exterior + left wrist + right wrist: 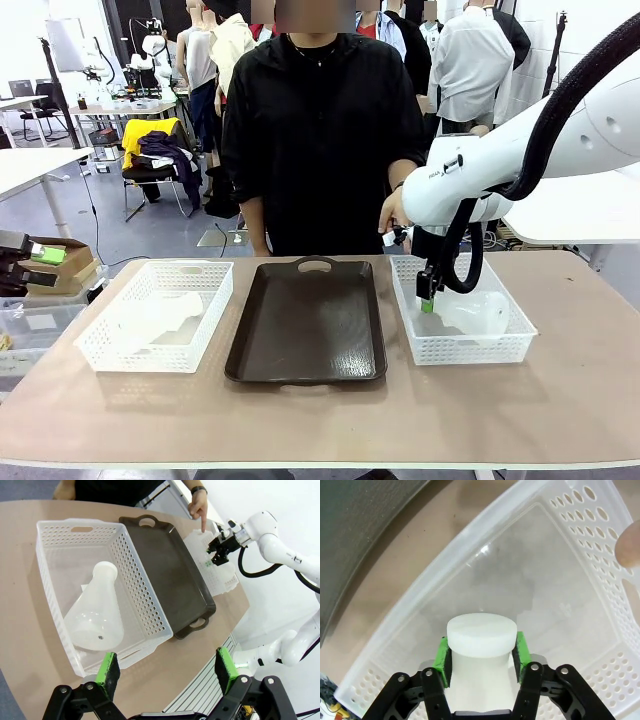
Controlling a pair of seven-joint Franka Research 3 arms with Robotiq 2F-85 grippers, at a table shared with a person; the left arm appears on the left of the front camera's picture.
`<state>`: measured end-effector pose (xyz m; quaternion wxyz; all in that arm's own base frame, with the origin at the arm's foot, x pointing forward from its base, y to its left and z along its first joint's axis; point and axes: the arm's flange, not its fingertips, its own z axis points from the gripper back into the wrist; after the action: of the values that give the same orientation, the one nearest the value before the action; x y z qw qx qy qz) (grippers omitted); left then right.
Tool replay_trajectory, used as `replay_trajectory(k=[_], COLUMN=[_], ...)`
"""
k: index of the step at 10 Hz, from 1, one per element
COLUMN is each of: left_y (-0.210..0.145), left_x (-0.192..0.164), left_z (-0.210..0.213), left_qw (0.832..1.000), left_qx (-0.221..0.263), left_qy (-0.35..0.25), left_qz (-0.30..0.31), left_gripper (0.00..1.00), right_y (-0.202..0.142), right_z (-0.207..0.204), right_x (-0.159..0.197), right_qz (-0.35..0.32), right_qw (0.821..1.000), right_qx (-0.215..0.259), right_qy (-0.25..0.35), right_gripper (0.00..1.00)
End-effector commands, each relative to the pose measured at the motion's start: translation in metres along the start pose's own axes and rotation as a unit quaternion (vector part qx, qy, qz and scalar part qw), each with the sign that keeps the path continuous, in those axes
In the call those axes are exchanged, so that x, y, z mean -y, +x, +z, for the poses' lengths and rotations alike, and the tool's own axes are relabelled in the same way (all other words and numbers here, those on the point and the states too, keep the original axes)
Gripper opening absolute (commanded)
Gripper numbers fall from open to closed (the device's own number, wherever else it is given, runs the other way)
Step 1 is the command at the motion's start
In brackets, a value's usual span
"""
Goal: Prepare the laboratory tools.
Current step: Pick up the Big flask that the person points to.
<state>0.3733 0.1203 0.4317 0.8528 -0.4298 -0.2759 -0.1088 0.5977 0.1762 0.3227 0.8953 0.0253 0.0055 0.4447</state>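
Right hand is clamping the right flask by its neck inside the right basket; advise lifting vertically, clearing the walls. Left hand is hovering open, aimed at the left flask.

Two conical flasks: left flask, right flask. Two white lattice baskets: left basket, right basket. One dark brown tray.
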Motion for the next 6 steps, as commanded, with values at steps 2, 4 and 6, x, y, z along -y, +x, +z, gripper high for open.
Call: replay_trajectory(k=[2, 4, 6], left_y=[-0.0001, -0.0001, -0.0001], left_x=[0.0, 0.0, 0.0], left_z=[0.0015, 0.0015, 0.0015], left_qw=[1.0, 1.0, 1.0], left_qx=[0.005, 0.005, 0.005], left_qy=[-0.007, -0.007, -0.007], left_qz=[-0.002, -0.002, -0.002], left_gripper=[1.0, 1.0, 1.0], right_y=[0.0066, 0.0047, 0.0027], right_z=[-0.0033, -0.0044, -0.0057], right_x=[0.0031, 0.0041, 0.0047], right_qz=[-0.015, -0.019, -0.022], right_qw=[1.0, 1.0, 1.0], right_qx=[-0.007, -0.007, -0.005], right_qy=[-0.01, -0.008, -0.006], right_gripper=[0.05, 0.0, 0.0])
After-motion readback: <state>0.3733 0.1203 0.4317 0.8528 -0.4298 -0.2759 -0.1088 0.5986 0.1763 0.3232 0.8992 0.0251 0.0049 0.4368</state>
